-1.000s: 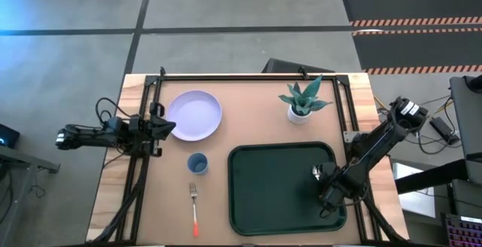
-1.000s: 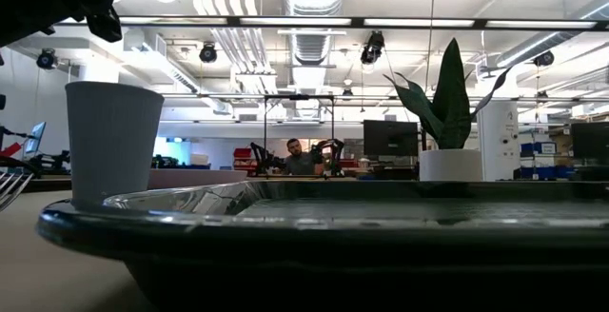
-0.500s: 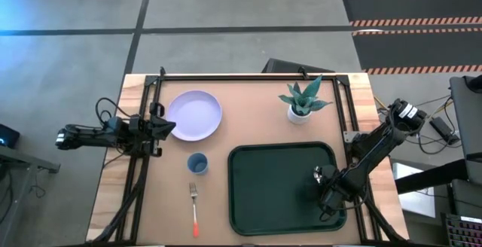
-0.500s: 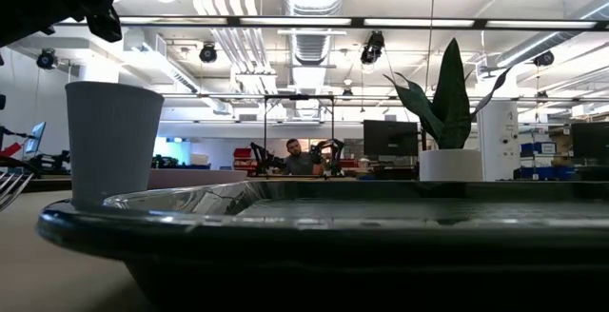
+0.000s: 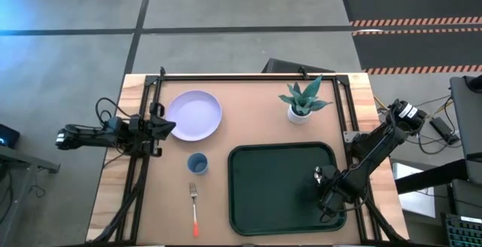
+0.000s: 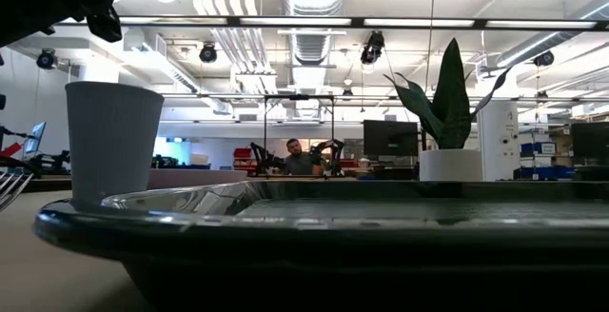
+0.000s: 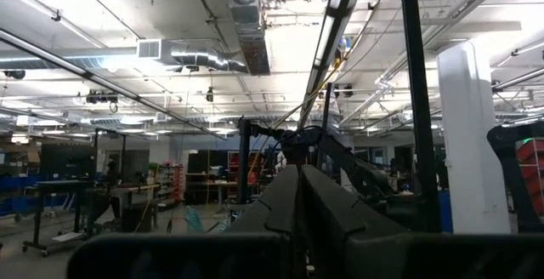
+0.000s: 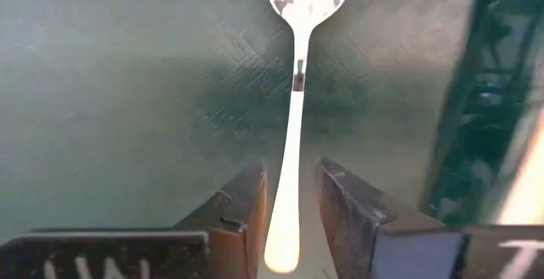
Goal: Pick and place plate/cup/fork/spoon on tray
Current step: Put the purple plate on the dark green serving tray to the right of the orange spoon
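Observation:
The dark green tray (image 5: 271,194) lies at the table's near right. The spoon (image 8: 293,100) lies on the tray's right part, and its bowl shows in the high view (image 5: 318,174). My right gripper (image 8: 289,177) is low over it and open. Its fingers stand on either side of the handle's end, with a gap showing on one side. The lavender plate (image 5: 194,115), the blue cup (image 5: 197,163) and the fork (image 5: 194,209) rest on the table left of the tray. My left gripper (image 5: 167,126) is shut and empty at the plate's left edge.
A white pot with a green plant (image 5: 300,100) stands behind the tray's far right corner. A black frame (image 5: 151,149) runs along the table's left, far and right sides. The low view shows the cup (image 6: 112,141) beyond the tray's rim (image 6: 285,226).

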Controlling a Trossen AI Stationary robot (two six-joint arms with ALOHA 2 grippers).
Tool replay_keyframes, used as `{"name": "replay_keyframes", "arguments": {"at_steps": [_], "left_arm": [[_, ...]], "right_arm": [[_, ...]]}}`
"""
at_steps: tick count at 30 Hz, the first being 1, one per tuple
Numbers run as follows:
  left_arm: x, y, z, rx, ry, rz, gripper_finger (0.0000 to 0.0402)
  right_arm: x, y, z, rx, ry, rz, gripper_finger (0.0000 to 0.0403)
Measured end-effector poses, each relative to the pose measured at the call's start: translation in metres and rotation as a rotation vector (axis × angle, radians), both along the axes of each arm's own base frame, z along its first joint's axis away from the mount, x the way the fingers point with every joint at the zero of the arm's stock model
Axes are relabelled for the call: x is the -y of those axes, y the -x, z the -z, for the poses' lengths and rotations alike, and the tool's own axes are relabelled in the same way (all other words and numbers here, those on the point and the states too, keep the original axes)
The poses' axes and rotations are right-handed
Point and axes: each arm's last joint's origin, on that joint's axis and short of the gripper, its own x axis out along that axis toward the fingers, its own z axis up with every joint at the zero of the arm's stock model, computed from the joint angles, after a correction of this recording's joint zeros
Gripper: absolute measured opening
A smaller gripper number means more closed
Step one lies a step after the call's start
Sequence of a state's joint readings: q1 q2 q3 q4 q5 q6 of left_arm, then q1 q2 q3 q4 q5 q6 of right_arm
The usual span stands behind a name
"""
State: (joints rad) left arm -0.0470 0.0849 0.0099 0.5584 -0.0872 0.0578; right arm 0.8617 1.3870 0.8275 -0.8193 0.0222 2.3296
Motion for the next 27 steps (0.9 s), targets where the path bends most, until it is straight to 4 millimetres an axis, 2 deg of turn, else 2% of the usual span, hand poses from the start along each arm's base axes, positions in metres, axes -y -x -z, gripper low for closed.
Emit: {"name": "replay_keyframes", "arguments": {"at_steps": [6, 14, 18, 24, 27], "left_arm": [[-0.001, 0.000, 0.000, 0.001, 0.021, -0.041, 0.0000], [-0.003, 0.002, -0.003, 0.021, 0.055, -0.100, 0.0000], [-0.004, 0.005, -0.009, 0.093, 0.061, -0.098, 0.0000], [0.000, 0.008, -0.014, 0.153, 0.021, 0.017, 0.0000], [0.000, 0.006, -0.015, 0.093, 0.143, 0.086, 0.0000]], "right_arm": [[-0.001, -0.006, -0.046, 0.082, 0.122, -0.003, 0.0099], [0.005, -0.022, -0.121, 0.525, 0.560, -0.097, 0.0087], [0.006, -0.027, -0.151, 0.650, 0.716, -0.191, 0.0086], [0.012, -0.036, -0.174, 0.660, 0.813, -0.297, 0.0086], [0.015, -0.040, -0.179, 0.646, 0.831, -0.319, 0.0086]]}}
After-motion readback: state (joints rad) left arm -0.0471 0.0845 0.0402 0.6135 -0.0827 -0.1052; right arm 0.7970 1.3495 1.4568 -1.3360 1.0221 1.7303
